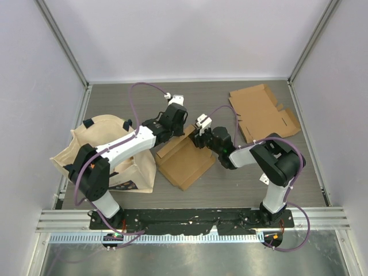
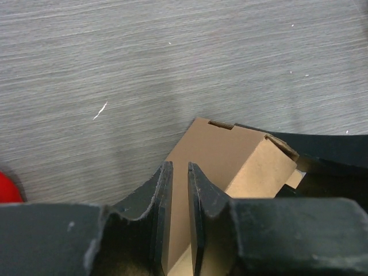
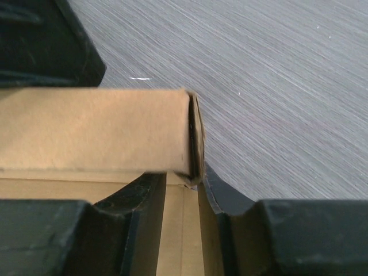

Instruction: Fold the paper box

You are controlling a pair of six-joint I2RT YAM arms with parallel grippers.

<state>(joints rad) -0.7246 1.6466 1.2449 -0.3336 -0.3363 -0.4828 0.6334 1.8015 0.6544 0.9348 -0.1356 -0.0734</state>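
Two grippers meet at the far corner of the box (image 1: 185,160), which lies mid-table in the top view. The left gripper (image 1: 183,131) comes in from the box's far left, and the right gripper (image 1: 197,140) from its far right. A flat cardboard blank (image 1: 261,112) lies well apart, beyond the box to the right. A cloth bag (image 1: 109,155) stands just left of the box. Neither pair of fingers can be read from up here.

Left wrist view: the left gripper (image 2: 177,168) has its fingers (image 2: 161,195) nearly together. A cardboard panel of the box (image 2: 230,155) shows through the narrow slot between them, but it is not clamped. Beyond the tips, a folded-up corner of the box rises off the grey table (image 2: 172,57). A dark shape sits against the corner's right side.

Right wrist view: the right gripper (image 3: 183,175) straddles a raised, doubled wall of the box (image 3: 92,129). Its fingers (image 3: 221,198) are apart, and the slot is wider than the wall. The wall's end sits close by the right-hand finger, and the box floor shows in the gap. Only this view shows that slack.
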